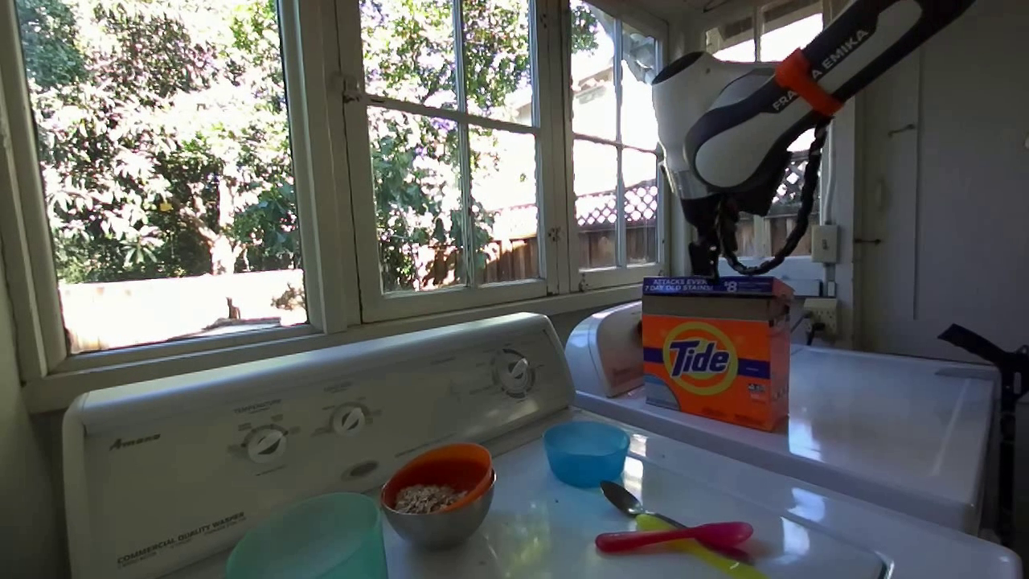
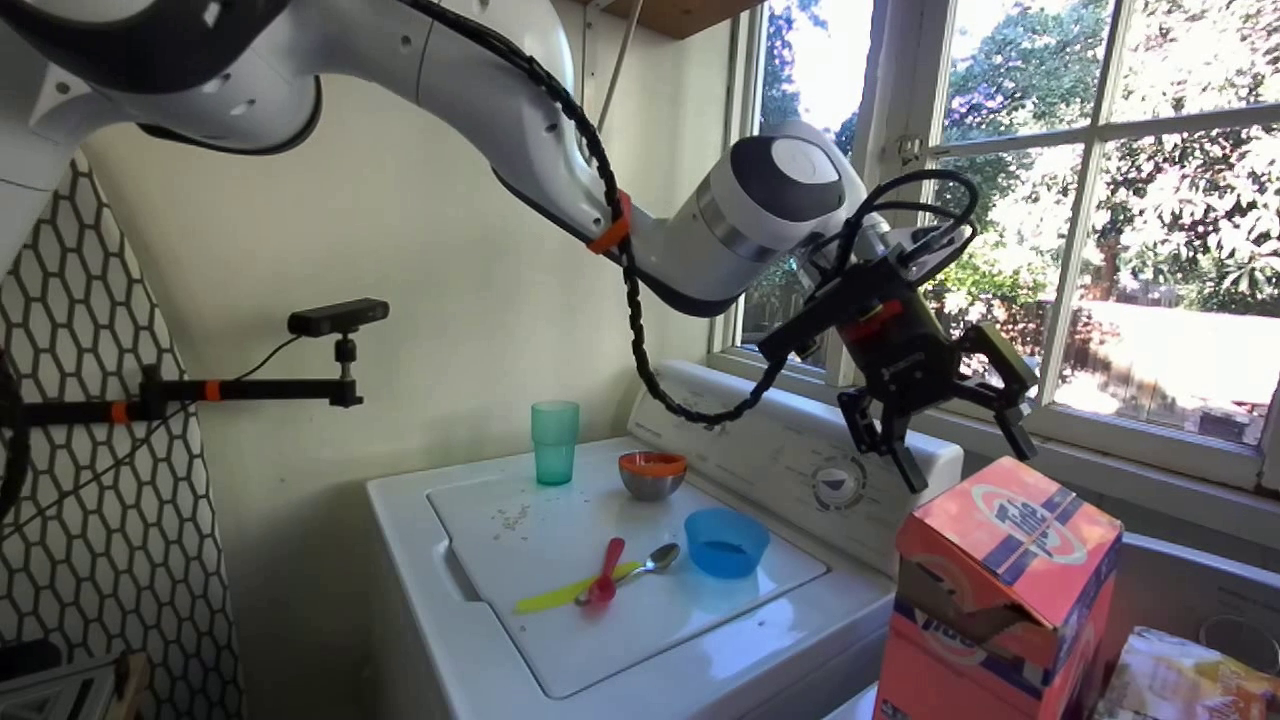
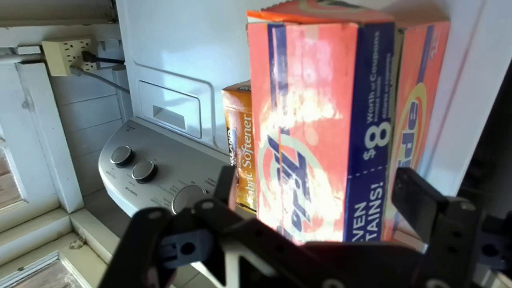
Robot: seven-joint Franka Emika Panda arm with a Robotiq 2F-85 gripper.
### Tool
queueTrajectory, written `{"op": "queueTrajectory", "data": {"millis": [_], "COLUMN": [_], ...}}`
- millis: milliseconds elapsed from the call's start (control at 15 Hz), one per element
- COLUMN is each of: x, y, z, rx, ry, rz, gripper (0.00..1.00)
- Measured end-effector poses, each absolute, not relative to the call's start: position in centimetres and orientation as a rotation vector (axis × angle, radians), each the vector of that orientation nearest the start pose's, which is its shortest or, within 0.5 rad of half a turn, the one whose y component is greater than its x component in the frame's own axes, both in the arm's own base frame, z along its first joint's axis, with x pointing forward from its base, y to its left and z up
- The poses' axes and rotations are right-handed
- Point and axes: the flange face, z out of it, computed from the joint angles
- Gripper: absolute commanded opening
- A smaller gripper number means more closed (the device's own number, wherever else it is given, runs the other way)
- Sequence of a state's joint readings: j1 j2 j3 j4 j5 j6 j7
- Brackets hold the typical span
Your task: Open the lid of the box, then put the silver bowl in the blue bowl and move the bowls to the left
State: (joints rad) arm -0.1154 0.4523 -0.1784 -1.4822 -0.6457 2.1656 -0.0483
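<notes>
The orange Tide box (image 1: 715,362) stands upright on the right-hand white machine. Its lid (image 2: 1020,530) lies over the top; brown cardboard shows under the lid's edge. The lid fills the middle of the wrist view (image 3: 308,80). My gripper (image 2: 968,458) is open and empty just above the lid, its fingers wide apart; in the wrist view (image 3: 316,180) the fingers appear on either side of the lid. The silver bowl (image 1: 442,523) is shiny metal and holds a tilted orange bowl (image 1: 470,466) with oats. The blue bowl (image 1: 587,454) stands apart from it, nearer the box.
A spoon (image 2: 662,556), a pink spoon (image 2: 606,575) and a yellow-green utensil (image 2: 550,597) lie crossed on the washer lid. A teal cup (image 2: 555,445) stands behind. A fabric softener box (image 3: 242,148) stands beside the Tide box. The control panel and windows rise along the back.
</notes>
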Motion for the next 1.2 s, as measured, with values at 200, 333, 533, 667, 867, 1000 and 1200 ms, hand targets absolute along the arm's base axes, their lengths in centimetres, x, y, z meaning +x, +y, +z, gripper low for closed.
{"op": "queueTrajectory", "data": {"millis": [200, 333, 533, 667, 867, 1000, 1200], "x": [69.4, 70.1, 70.9, 71.2, 71.3, 71.4, 71.5], "y": [-20.7, -20.3, -19.5, -19.3, -19.4, -19.6, -20.1], "z": [44.4, 44.1, 43.7, 43.4, 42.8, 42.5, 42.2], "rx": [2.428, 2.412, 2.391, 2.381, 2.373, 2.369, 2.361], "ry": [0.117, 0.129, 0.151, 0.156, 0.148, 0.143, 0.128], "rz": [0.141, 0.143, 0.132, 0.116, 0.09, 0.079, 0.061], "gripper": [1.0, 1.0, 1.0, 1.0, 1.0, 1.0, 1.0]}}
